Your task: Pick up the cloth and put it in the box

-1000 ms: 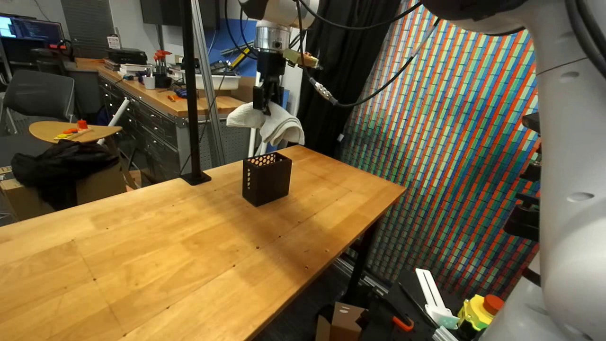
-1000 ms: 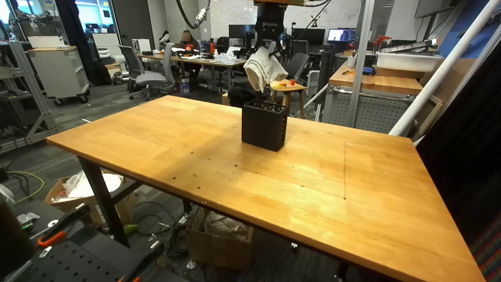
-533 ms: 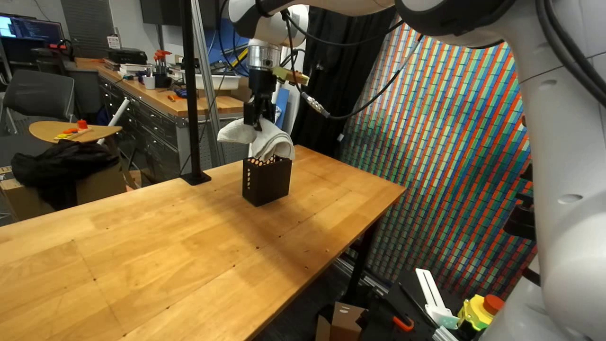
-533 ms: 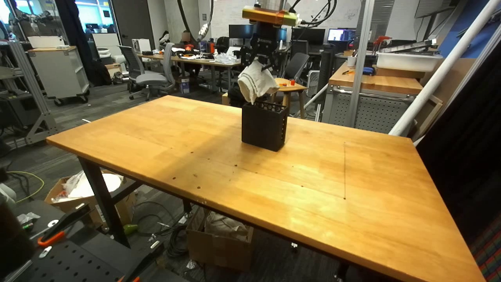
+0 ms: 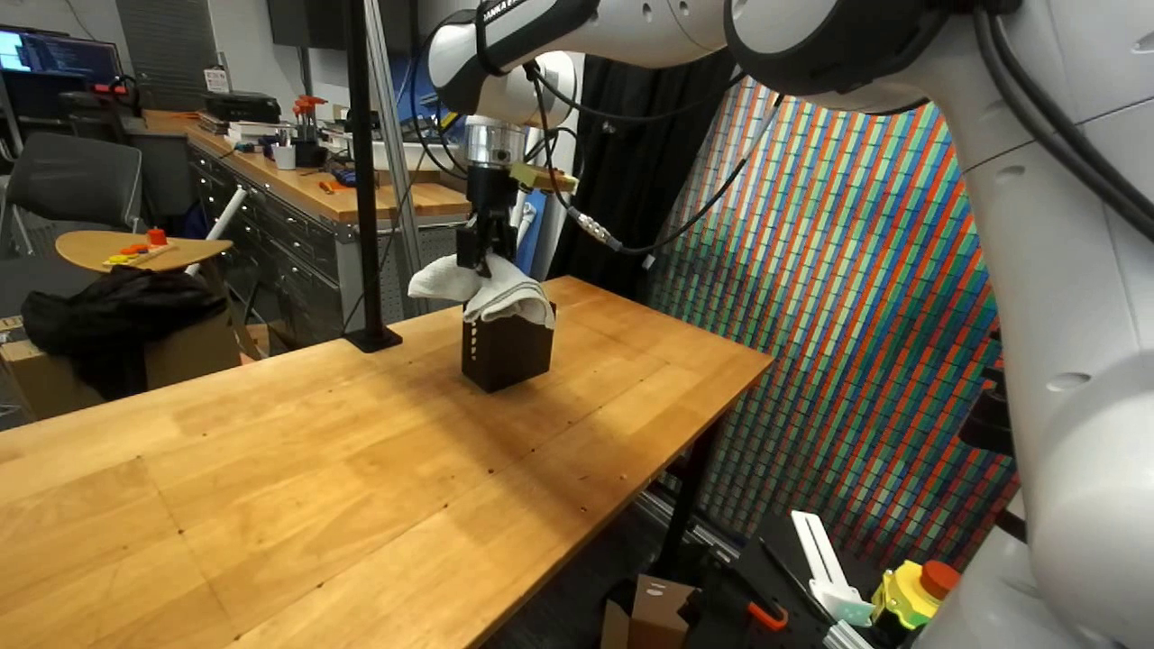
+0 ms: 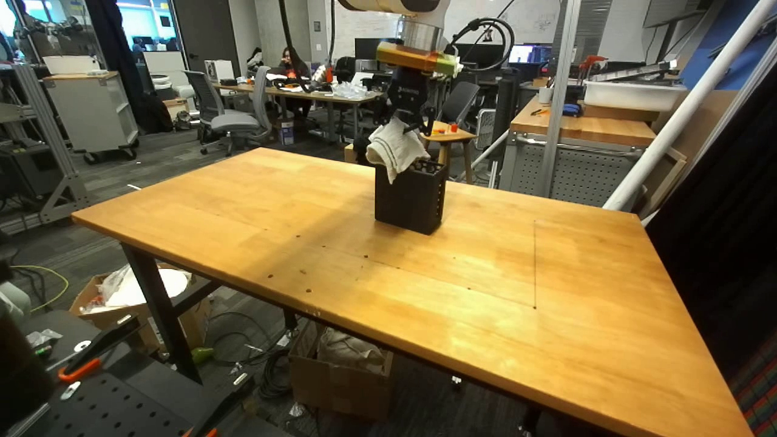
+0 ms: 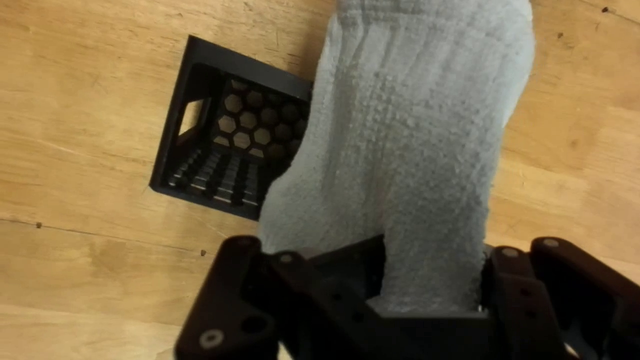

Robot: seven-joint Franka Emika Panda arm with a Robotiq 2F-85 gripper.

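Observation:
My gripper (image 5: 480,265) is shut on the white cloth (image 5: 512,296), which droops to both sides of the fingers. In an exterior view the cloth (image 6: 394,147) hangs at the top of the dark box (image 6: 408,203), one corner overlapping the upper part of its wall. The box stands upright on the table. From the wrist view, the cloth (image 7: 405,125) covers the right part of the box's opening, while the left part, with the rim (image 7: 245,62) and honeycomb floor, stays visible. Whether the cloth touches the rim is unclear. The cloth hides part of the fingertips.
The box stands on a wooden table (image 5: 315,460). A black post (image 5: 363,180) rises from the table's edge near the box. Behind it is a workbench (image 6: 586,124) with a white bin (image 6: 634,96). A cable (image 5: 685,225) loops beside the arm.
My gripper has come down with the cloth, from well above the box to its top. The cloth now overlaps the box's upper edge in both exterior views. The box has not moved.

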